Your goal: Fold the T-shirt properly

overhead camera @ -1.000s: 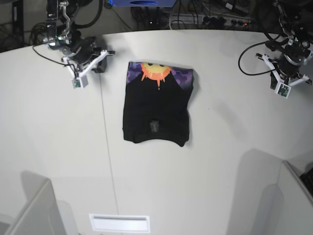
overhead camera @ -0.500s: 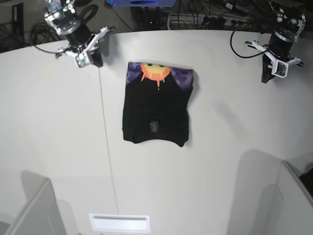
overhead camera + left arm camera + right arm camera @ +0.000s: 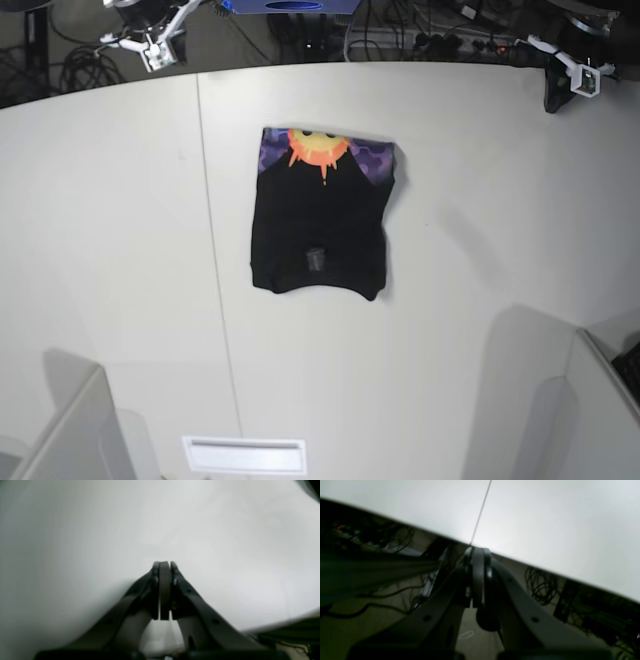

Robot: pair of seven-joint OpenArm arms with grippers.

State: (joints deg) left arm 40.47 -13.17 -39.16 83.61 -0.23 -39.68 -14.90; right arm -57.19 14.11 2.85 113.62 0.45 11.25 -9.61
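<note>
The black T-shirt (image 3: 318, 220) lies folded into a compact rectangle on the white table (image 3: 120, 250), with an orange sun and purple print showing along its far edge. My left gripper (image 3: 553, 98) is shut and empty at the table's far right edge; in the left wrist view its pads (image 3: 164, 590) meet over bare table (image 3: 75, 530). My right gripper (image 3: 477, 555) is shut and empty, hanging past the table's far left edge (image 3: 545, 530), and its body (image 3: 155, 45) shows in the base view. Both grippers are well away from the T-shirt.
A seam (image 3: 212, 250) runs front to back across the table just left of the shirt. Cables and power strips (image 3: 440, 30) lie on the floor behind the table. Grey panels stand at the front left (image 3: 70, 430) and front right (image 3: 590, 410).
Both arms have drawn back from the table toward its far corners and the right one has risen. The T-shirt has not moved. Both grippers stayed shut.
</note>
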